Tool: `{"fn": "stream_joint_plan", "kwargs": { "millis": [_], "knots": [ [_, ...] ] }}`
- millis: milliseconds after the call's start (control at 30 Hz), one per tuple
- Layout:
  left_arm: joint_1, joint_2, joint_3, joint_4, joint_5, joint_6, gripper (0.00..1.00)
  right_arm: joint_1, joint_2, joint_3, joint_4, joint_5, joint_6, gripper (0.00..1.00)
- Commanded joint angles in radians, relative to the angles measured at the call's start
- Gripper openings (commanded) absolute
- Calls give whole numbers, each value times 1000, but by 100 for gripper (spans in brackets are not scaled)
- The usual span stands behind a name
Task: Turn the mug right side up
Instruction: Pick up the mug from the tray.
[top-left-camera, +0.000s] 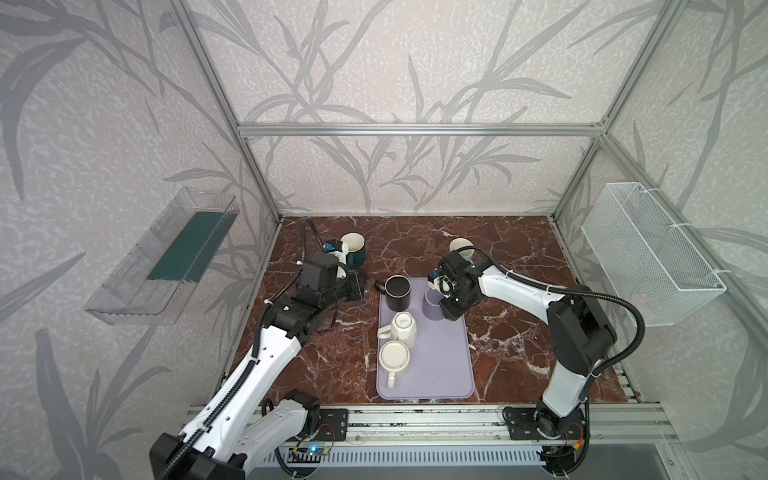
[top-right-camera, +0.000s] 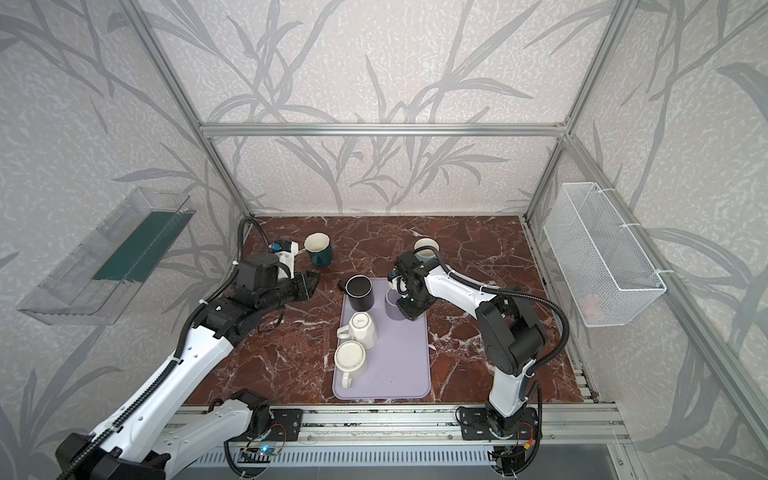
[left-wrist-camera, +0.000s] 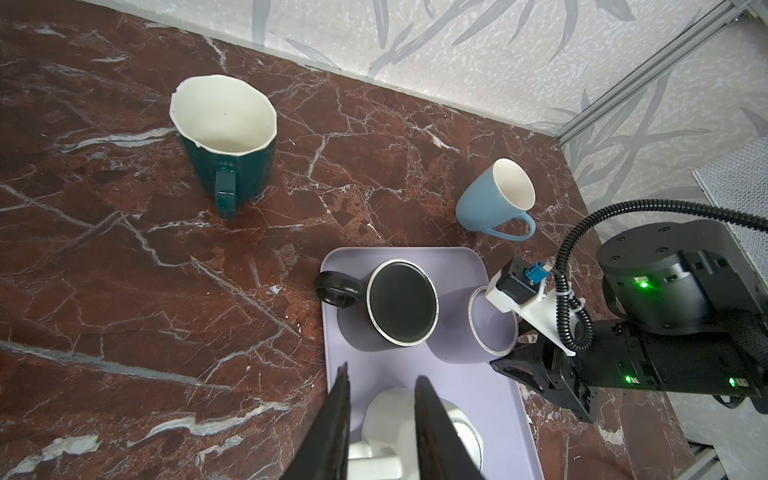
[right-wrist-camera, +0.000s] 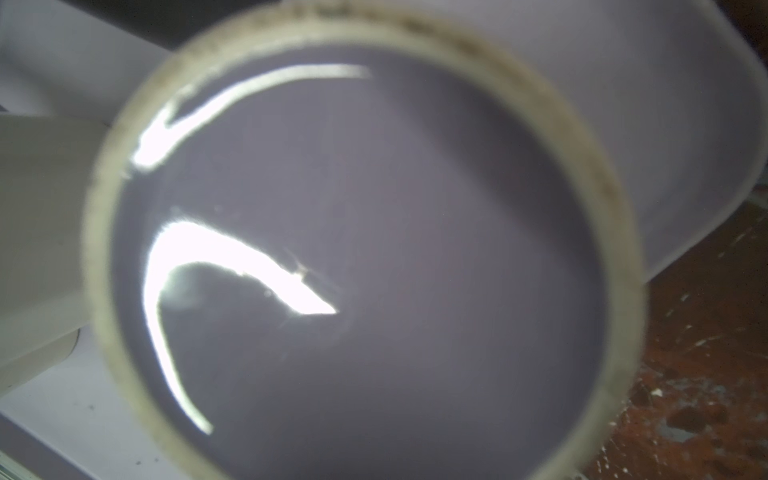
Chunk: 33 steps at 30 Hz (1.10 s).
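A lavender mug (top-left-camera: 432, 307) (top-right-camera: 392, 305) stands bottom up at the far right corner of the lavender tray (top-left-camera: 440, 365). My right gripper (top-left-camera: 446, 311) (top-right-camera: 409, 309) presses against its right side. In the left wrist view the black fingers (left-wrist-camera: 513, 361) touch the mug (left-wrist-camera: 482, 336) low on its wall, and their tips are hidden. The right wrist view is filled by the mug's glazed base (right-wrist-camera: 374, 249) and its pale foot ring; no finger shows there. My left gripper (top-left-camera: 359, 286) (left-wrist-camera: 382, 372) hangs open left of the tray, holding nothing.
On the tray, bottom up: a black mug (top-left-camera: 397, 293), a white faceted mug (top-left-camera: 403, 328), a cream mug (top-left-camera: 394, 357). Upright on the marble: a dark green mug (top-left-camera: 355, 253) at the back left, a blue mug (top-left-camera: 461, 247) behind the right wrist. A wire basket (top-left-camera: 652, 253) hangs on the right wall.
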Motion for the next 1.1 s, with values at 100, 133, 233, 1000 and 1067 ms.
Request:
{"fn": "stream_joint_plan", "kwargs": {
  "millis": [100, 133, 233, 1000, 1067],
  "knots": [
    [-6, -6, 3, -24, -19, 0, 29, 3, 15, 25, -33, 14, -3, 25],
    [-7, -7, 2, -24, -20, -1, 29, 3, 18, 28, -35, 13, -3, 23],
    [-7, -10, 4, -27, -20, -1, 29, 4, 17, 31, -33, 13, 3, 18],
    [-24, 6, 21, -8, -9, -3, 29, -90, -92, 82, -23, -192, 74, 1],
    [-26, 5, 23, -11, -15, -1, 29, -109, -96, 83, -26, -215, 76, 1]
  ]
}}
